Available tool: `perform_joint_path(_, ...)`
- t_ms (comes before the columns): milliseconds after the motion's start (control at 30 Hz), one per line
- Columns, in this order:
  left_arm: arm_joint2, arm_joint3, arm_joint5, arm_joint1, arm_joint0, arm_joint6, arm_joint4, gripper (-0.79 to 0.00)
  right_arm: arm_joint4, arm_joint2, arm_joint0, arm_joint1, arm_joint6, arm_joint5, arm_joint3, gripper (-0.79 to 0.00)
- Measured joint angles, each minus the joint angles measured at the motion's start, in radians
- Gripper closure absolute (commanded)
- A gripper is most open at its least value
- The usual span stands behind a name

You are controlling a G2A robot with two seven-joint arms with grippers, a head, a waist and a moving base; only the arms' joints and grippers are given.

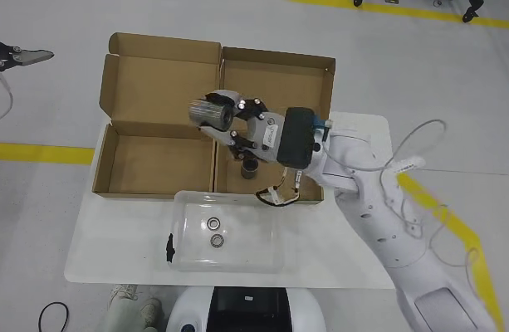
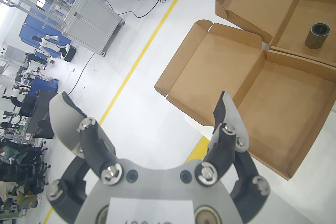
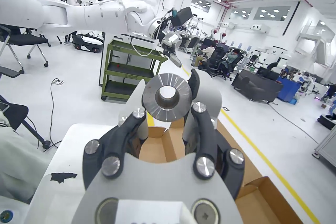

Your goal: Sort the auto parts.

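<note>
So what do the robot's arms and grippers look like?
The right arm and left arm are smooth white tubes with thin white cables looped alongside. Each wrist carries a black box. The left gripper and right gripper have a grey metal plate, black links with silver screws, and two white fingers with black ribbed pads.

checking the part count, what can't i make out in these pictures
Top view: floor of the box holding the dark sleeve, partly hidden under the right end effector.
Top view: black scrap beside the clear bin, too small to identify.
Right wrist view: length of the silver sleeve, seen end-on.
</note>
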Motion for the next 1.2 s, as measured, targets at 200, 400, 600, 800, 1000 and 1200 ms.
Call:
perform_joint_path(200,0.0,0.0,0.0,0.0,0.0,0.0,0.0,-0.785,0.015,0.063,-0.023,0.012,0.053,0.002,-0.081,0.0)
perform_joint_path(400,0.0,0.0,0.0,0.0,0.0,0.0,0.0,-0.785,0.025,0.102,-0.053,0.02,0.085,-0.001,-0.127,0.0)
perform_joint_path(600,0.0,0.0,0.0,0.0,0.0,0.0,0.0,-0.785,0.018,0.111,-0.076,0.023,0.071,-0.007,-0.125,0.0)
perform_joint_path(800,0.0,0.0,0.0,0.0,0.0,0.0,0.0,-0.785,-0.006,0.095,-0.084,0.023,0.074,-0.01,-0.099,0.0)
perform_joint_path(1000,0.0,0.0,0.0,0.0,0.0,0.0,0.0,-0.785,-0.024,0.092,-0.115,0.026,0.081,-0.013,-0.07,0.0)
perform_joint_path(1200,0.0,0.0,0.0,0.0,0.0,0.0,0.0,-0.785,-0.042,0.091,-0.155,0.031,0.093,-0.007,-0.015,0.0)
